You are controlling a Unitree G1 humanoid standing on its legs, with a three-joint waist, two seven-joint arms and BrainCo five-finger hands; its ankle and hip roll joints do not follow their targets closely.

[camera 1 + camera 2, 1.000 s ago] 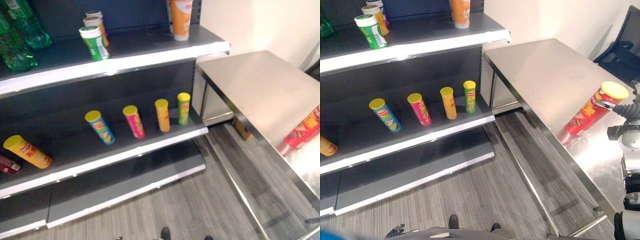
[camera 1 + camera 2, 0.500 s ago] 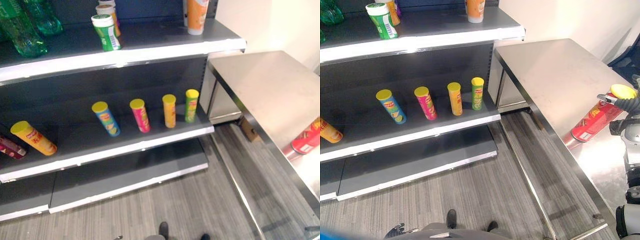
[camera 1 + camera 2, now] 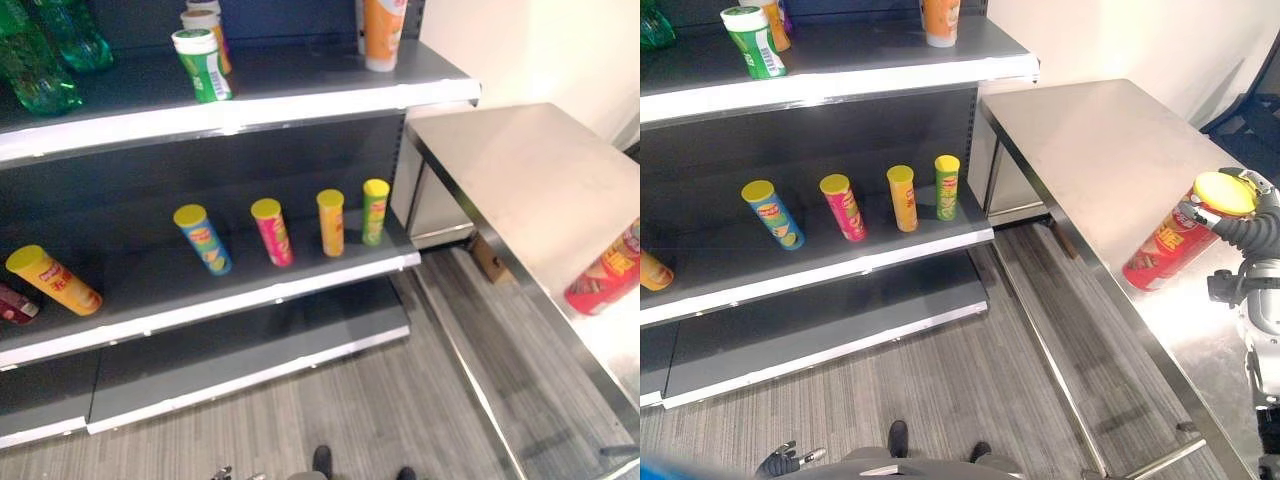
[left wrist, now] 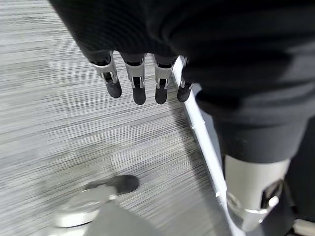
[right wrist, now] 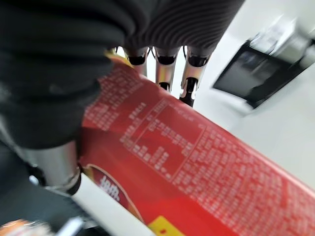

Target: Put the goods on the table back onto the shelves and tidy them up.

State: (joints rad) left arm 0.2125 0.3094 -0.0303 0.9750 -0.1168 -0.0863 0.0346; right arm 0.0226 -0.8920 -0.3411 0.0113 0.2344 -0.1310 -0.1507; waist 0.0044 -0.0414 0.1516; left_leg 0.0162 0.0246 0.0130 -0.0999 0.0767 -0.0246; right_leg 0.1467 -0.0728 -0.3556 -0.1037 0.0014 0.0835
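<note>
A red chip can [image 3: 1160,250] with a yellow lid leans tilted over the steel table [image 3: 520,180], its base close to the table's near edge. My right hand [image 3: 1252,228] is shut on its upper part, and its fingers [image 5: 189,83] curl over the red can [image 5: 197,162] in the right wrist view. Whether the base touches the table I cannot tell. On the middle shelf [image 3: 300,290] stand a blue can [image 3: 203,240], a pink can [image 3: 272,232], an orange can [image 3: 331,223] and a green can [image 3: 374,212]. My left hand [image 4: 138,86] hangs open over the floor.
An orange can [image 3: 52,280] and a dark red one [image 3: 12,305] stand further left on the middle shelf. The top shelf holds green bottles [image 3: 40,60], a green tub [image 3: 201,65] and an orange tub [image 3: 383,35]. A bare bottom shelf [image 3: 250,350] lies below.
The whole picture has swayed, so the camera moved. The red can, held by my right hand, has come a little nearer the table's edge.
</note>
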